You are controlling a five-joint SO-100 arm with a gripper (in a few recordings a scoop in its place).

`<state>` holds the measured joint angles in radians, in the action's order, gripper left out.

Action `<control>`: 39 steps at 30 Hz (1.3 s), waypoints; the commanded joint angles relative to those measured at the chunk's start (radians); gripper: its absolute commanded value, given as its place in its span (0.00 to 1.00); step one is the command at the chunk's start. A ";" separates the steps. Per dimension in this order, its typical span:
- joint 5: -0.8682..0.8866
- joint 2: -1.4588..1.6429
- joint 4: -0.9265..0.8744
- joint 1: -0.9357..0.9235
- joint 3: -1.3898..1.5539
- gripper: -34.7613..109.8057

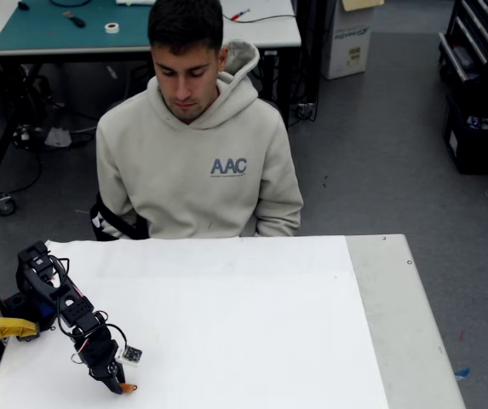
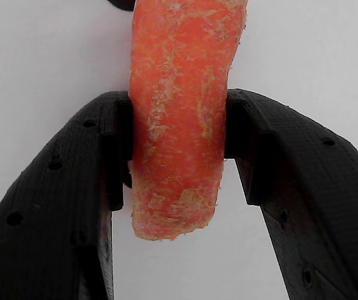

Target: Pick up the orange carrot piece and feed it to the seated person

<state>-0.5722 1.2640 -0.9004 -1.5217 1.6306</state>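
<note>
In the wrist view the orange carrot piece [image 2: 179,119] stands lengthwise between my two black fingers, which press on its sides; my gripper [image 2: 177,147] is shut on it over the white table top. The fixed view shows the gripper [image 1: 123,385] down at the table's near left corner, with a sliver of the orange carrot piece [image 1: 129,388] at its tip. The seated person [image 1: 197,162], in a light beige hoodie with blue lettering, sits behind the far edge of the table, head bowed toward it.
The white table [image 1: 252,324] spreads between my arm and the person. A yellow clamp [image 1: 5,327] holds the arm's base at the left edge. A grey strip [image 1: 397,315] runs along the table's right side. Desks and boxes stand behind the person.
</note>
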 commanded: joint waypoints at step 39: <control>-0.011 -0.009 -0.012 0.773 -1.015 0.23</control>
<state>-0.5768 1.1980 -0.9143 -0.7839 0.7731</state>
